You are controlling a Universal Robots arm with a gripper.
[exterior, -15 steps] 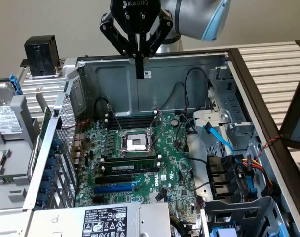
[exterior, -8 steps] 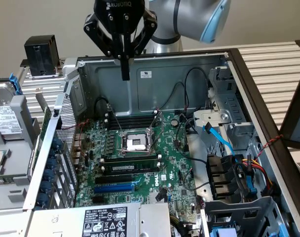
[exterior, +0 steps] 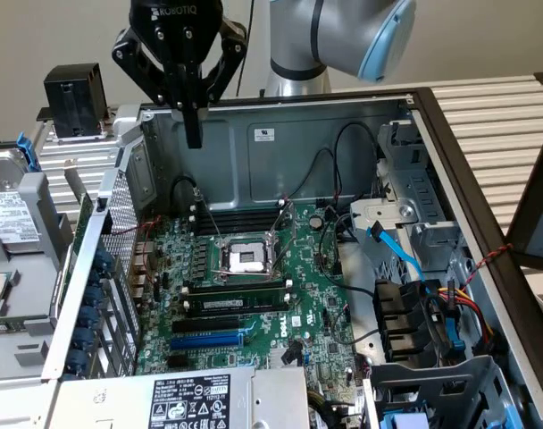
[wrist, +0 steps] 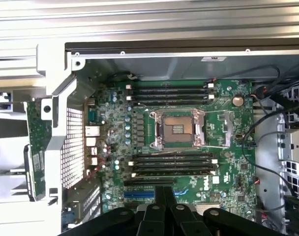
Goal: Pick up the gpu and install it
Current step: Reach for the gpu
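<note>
Gripper (exterior: 193,125) shut on nothing, you hover above the case (exterior: 254,170), gpu (wrist: 39,132) just outside its perforated wall, motherboard (exterior: 307,286) below.

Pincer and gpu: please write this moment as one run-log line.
pincer: shut, empty | place: above open case | gpu: outside case wall, not held

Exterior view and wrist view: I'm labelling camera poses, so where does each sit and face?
Exterior view: off the arm, looking down slantwise into the open computer case; arm and shut end effector show.
Wrist view: on the wrist, facing straight down onto the motherboard; end effector shows.
Shared: motherboard, CPU socket, end effector.
</note>
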